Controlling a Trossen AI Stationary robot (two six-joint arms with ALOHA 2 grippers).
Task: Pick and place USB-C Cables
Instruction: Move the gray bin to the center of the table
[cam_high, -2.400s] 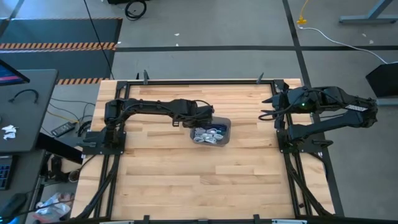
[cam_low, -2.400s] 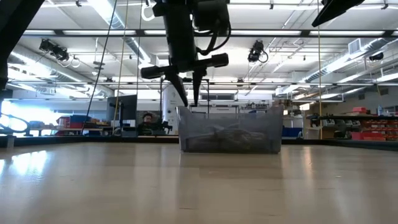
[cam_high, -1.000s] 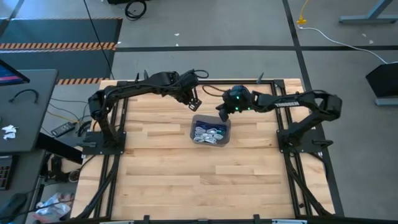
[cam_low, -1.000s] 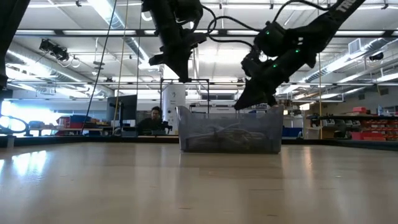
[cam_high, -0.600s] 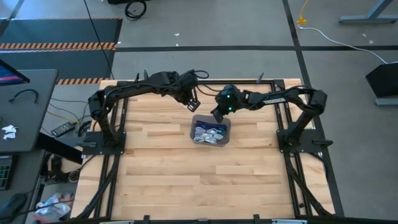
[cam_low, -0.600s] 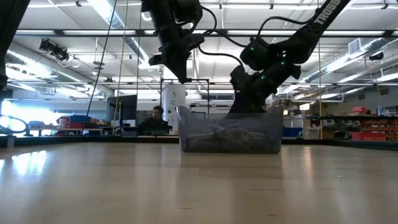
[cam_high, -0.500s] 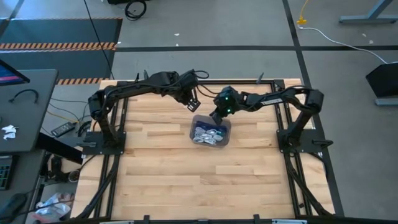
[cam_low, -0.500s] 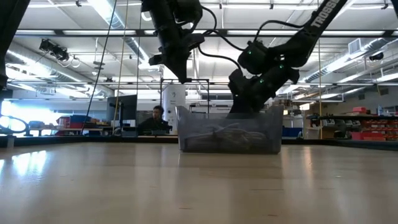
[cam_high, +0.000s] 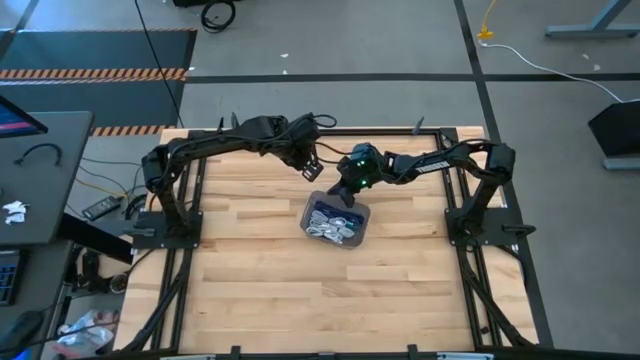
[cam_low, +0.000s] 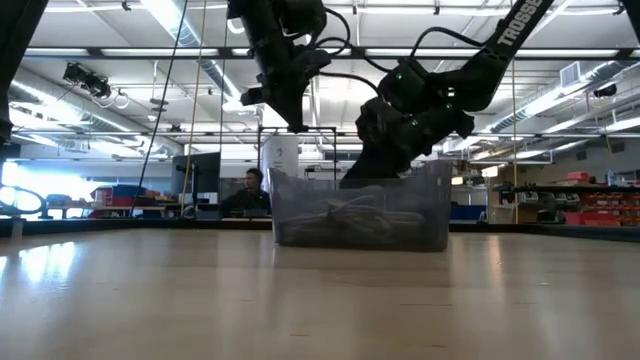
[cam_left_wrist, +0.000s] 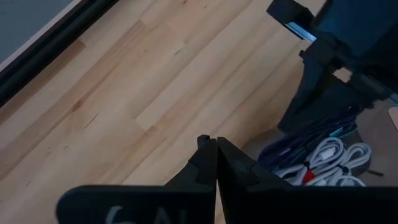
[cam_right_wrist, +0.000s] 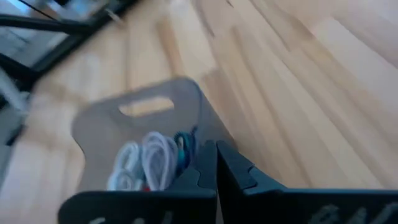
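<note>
The wooden table (cam_high: 300, 290) lies bare across its whole near half and along both side rails, leaving wide open room there; the only crowded patch is the middle of the far half, where the grey translucent tray (cam_high: 337, 219) stands well in from every edge, slightly skewed to the planks. White lettering reading TROSSEN runs along the right arm in the low view; the marking on the wrist housings is too cut off to read. The tray holds the USB-C Cables (cam_high: 331, 222), a loose heap of coiled bundles: in the left wrist view white coils, dark blue-purple ones and a red tip show, and in the right wrist view white and teal coils lie against the tray wall with its slot handle. The right hand (cam_high: 347, 192) reaches from the right side down to the tray's far rim, its two fingers pressed together with nothing between them; whether it touches the rim cannot be told. The left hand (cam_high: 311, 167) hangs above the table just beyond the tray's far-left corner, closed and empty
</note>
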